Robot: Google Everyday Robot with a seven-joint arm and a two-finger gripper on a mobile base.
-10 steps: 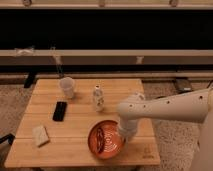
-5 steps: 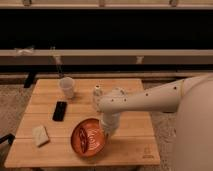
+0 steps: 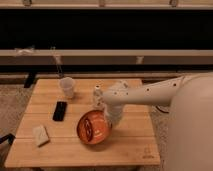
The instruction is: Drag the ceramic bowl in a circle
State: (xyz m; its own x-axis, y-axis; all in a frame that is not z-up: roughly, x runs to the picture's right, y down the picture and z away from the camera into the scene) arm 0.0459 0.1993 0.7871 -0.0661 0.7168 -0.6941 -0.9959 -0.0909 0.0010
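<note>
Hanging at the right rim of the bowl [image 3: 93, 129], the gripper [image 3: 114, 121].
Bowl sits front of centre on the table [image 3: 45, 152]; the gripper clasps its rim.

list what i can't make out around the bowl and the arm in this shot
- Pincer, at the ceramic bowl's right rim: its fingertips are mostly hidden by the wrist, camera view.
- Small white bottle: its lower part is hidden behind the arm.
- Cup: any contents are too small to tell.
</note>
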